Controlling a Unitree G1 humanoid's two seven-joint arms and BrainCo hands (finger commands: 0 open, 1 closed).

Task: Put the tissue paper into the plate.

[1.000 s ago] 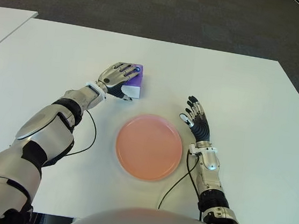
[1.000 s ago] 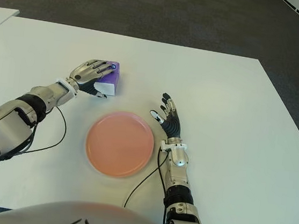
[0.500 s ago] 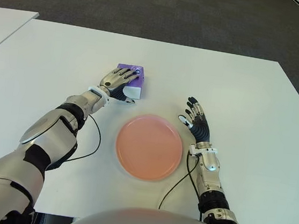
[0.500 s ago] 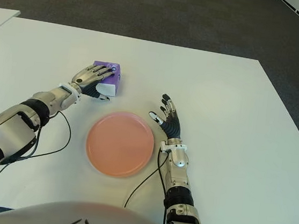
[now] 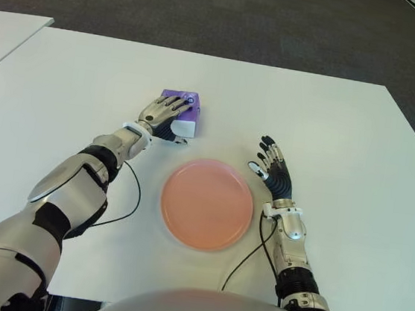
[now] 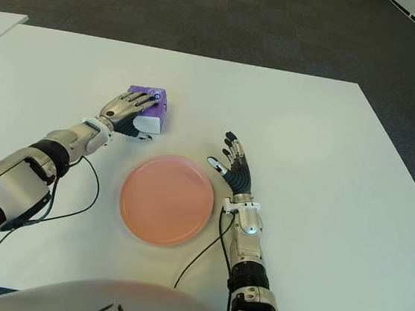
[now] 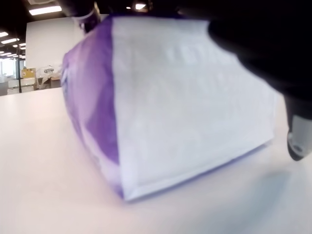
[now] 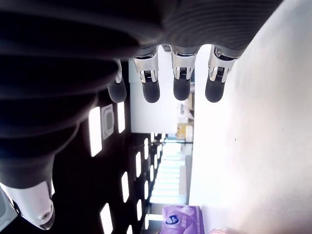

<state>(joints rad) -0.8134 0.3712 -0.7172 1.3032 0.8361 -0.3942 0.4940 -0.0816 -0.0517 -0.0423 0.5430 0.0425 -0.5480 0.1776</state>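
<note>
1. A wide white rectangular table [image 5: 89, 74] carries everything.
2. A round flat pink plate [image 5: 206, 204] lies near its front edge.
3. A purple-and-white tissue paper pack [image 5: 184, 114] sits on the table behind the plate, apart from it.
4. The left hand [image 5: 166, 113] drapes its fingers over the pack.
5. The right hand [image 5: 273, 170], fingers spread wide and holding nothing, shows just right of the plate.

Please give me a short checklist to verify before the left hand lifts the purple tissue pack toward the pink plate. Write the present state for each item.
1. Left hand is laid over the purple and white tissue paper pack: ok.
2. Fingers are closed firmly around the pack: not yet; they are spread over its top.
3. Pack sits on the white table, not yet lifted: ok.
4. Round pink plate has nothing on it, ready to receive: ok.
5. Right hand is open, beside the plate on its right, outside the path: ok.
6. Black cable lies left of the plate, not on it: ok.
</note>
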